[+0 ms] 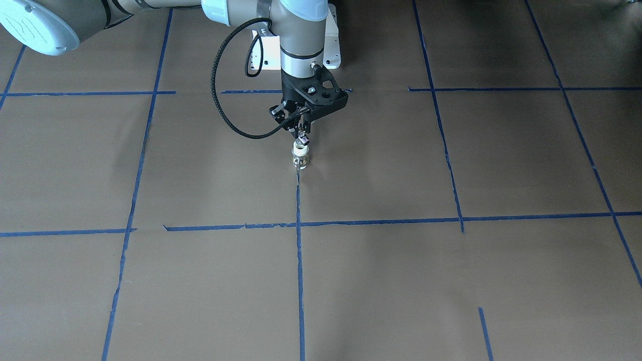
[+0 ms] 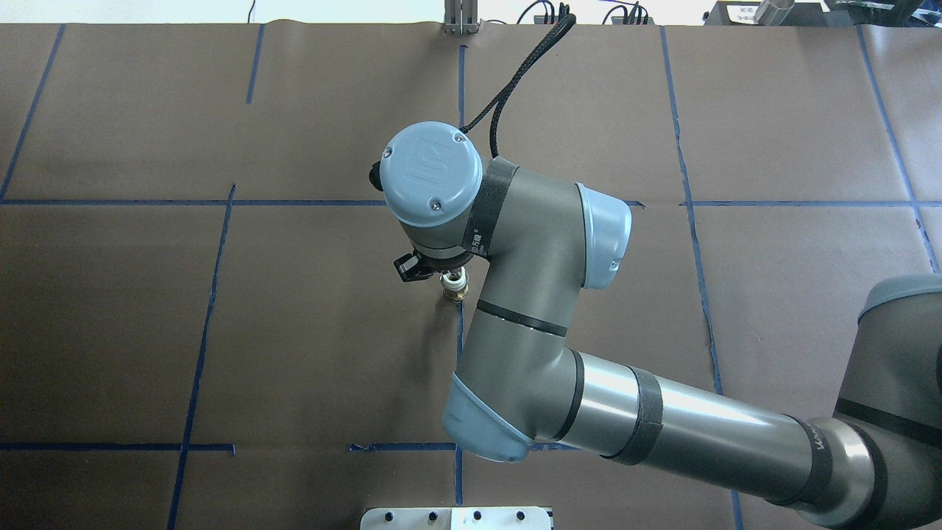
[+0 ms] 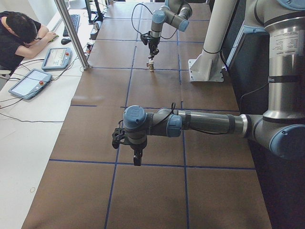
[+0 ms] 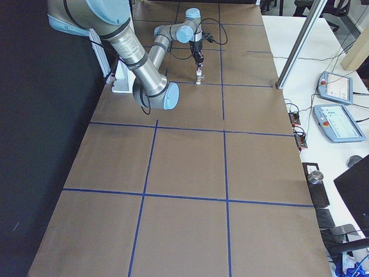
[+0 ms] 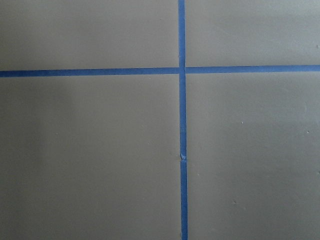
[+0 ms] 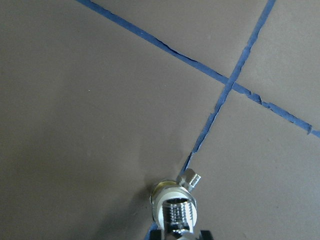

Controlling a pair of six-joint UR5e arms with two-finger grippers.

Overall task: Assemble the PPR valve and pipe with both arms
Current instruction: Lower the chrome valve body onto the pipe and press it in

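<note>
Front-facing view: the right gripper [image 1: 302,137] pinches the upright valve [image 1: 301,156] held above the table [image 1: 401,165], while the left gripper [image 3: 137,160] hangs too unclear to judge.

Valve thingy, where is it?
In the front-facing view the valve hangs near the middle above a blue tape line, gripped from above by the right pincer.

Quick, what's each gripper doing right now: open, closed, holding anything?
Left gripper: cannot be told; only the left side view shows it.
Right gripper: closed on the valve.
</note>
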